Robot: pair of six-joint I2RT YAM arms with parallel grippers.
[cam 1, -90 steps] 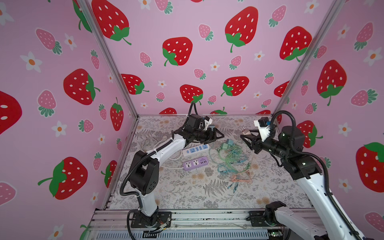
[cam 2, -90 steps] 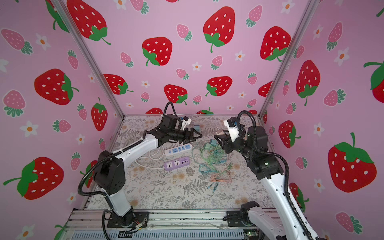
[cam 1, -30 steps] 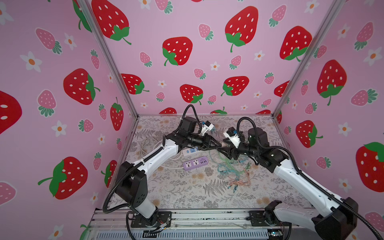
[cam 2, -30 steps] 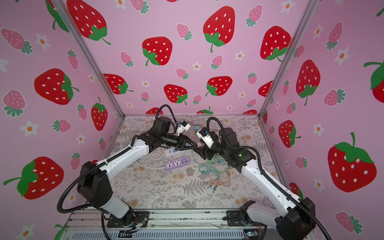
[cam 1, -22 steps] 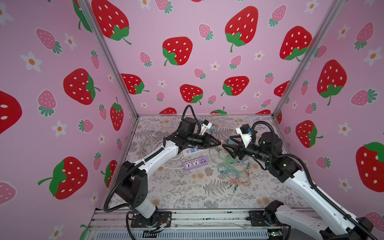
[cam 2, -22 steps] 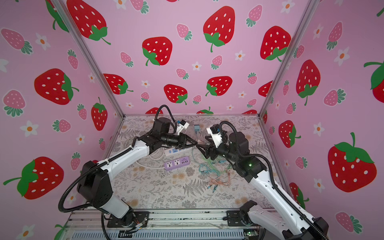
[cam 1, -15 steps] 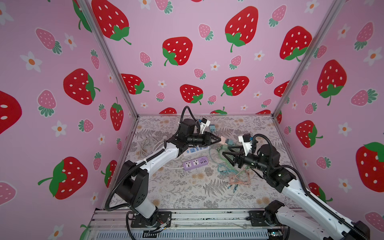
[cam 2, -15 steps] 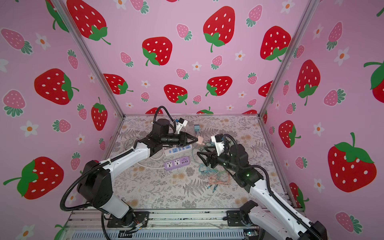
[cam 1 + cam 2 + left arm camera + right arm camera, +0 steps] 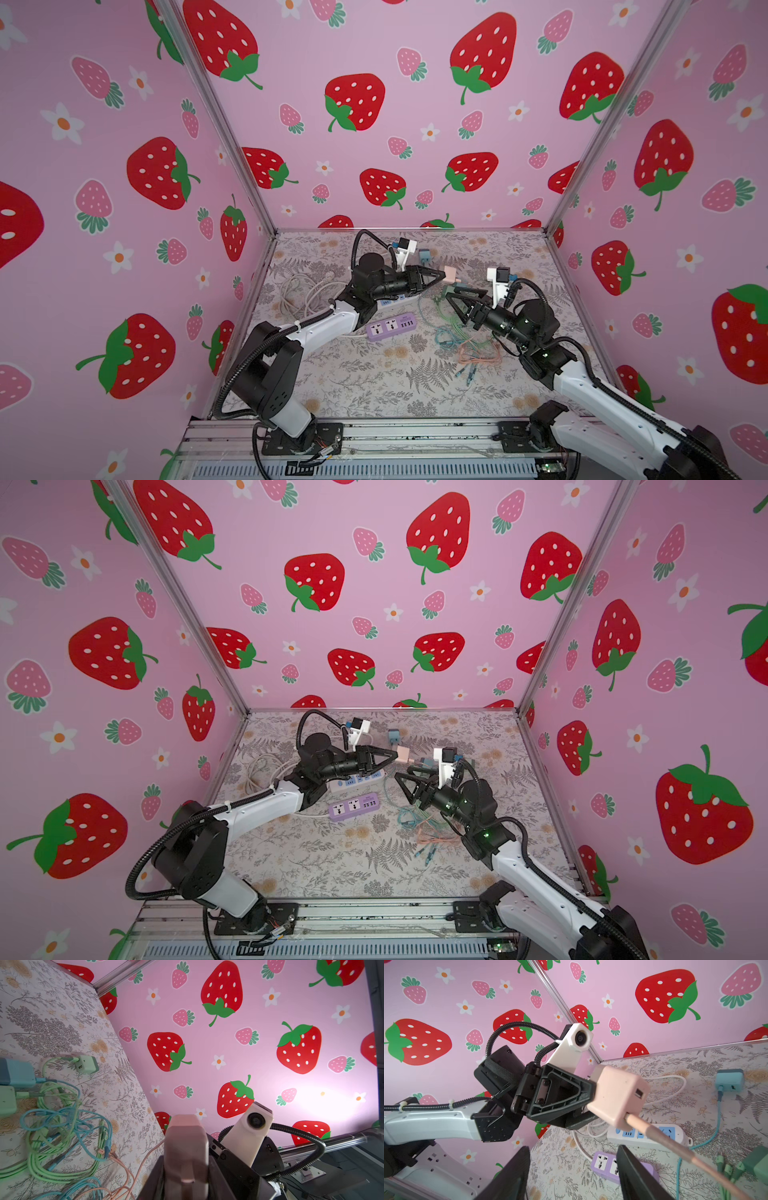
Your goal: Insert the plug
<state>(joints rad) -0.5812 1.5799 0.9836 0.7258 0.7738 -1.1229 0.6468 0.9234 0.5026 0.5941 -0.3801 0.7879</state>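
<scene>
Left gripper (image 9: pixel 441 274) clamped on the pink plug (image 9: pixel 450 273), held aloft over the back half of the table (image 9: pixel 374 390), midway between its side edges. Right gripper (image 9: pixel 452 302) has its jaws spread and empty, near the plug on its front-edge side. Purple power strip (image 9: pixel 391 327) lies near the table's middle.

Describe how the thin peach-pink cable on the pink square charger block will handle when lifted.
Probably floppy: the peach-pink cable sags from the pink charger block to loose loops below. Likely to snag: its loops lie among green and blue cables.
</scene>
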